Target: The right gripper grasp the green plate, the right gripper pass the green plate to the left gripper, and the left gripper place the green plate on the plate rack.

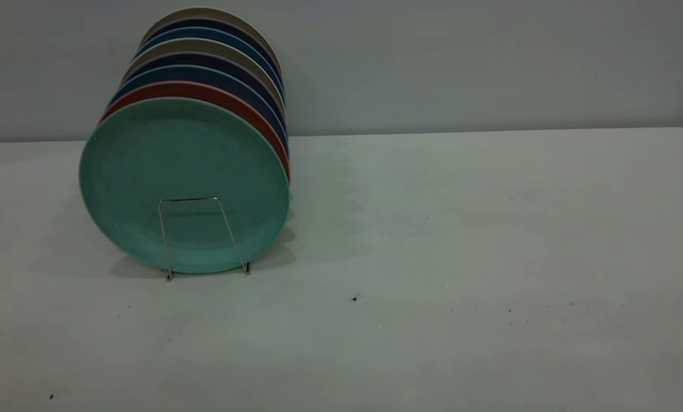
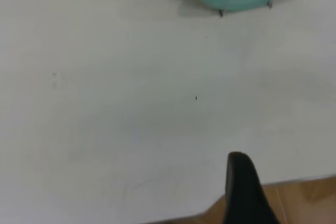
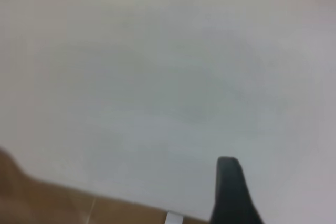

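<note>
Green plate [image 1: 184, 183] stands upright at the near end of the plate rack [image 1: 204, 237], far left; left gripper [image 2: 244, 192] is nearer, both grippers' jaw states unclear.

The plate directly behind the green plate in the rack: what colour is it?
Salmon red, its rim showing just behind the green plate; clearest in the exterior view.

No text, label, brand, number or sign can be read in any of the views.
</note>
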Robot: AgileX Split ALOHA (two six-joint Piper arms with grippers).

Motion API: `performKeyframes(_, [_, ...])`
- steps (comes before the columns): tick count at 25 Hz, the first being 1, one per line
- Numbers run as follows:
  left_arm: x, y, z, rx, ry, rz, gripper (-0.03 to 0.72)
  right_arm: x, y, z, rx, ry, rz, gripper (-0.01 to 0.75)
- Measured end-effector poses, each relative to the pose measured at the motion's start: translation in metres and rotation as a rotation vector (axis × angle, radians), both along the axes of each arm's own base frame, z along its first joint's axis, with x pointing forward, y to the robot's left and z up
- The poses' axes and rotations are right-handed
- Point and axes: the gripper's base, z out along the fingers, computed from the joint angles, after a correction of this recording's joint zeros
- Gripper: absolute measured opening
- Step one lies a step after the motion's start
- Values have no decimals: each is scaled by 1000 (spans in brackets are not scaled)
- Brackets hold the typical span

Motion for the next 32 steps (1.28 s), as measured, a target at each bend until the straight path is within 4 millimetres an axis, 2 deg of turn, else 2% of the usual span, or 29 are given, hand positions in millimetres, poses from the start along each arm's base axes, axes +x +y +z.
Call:
performKeyframes(4, [-2,0,0,-1,-11,1,446,-7,-1,0,2,-53,-74,494])
performKeyframes(10, [-2,0,0,-1,-13,1,446,-17,-1,0,4,-122,-87,493])
performKeyframes(32, [-2,0,0,-1,-13,1,446,-18,0,0,37,-120,-102,493])
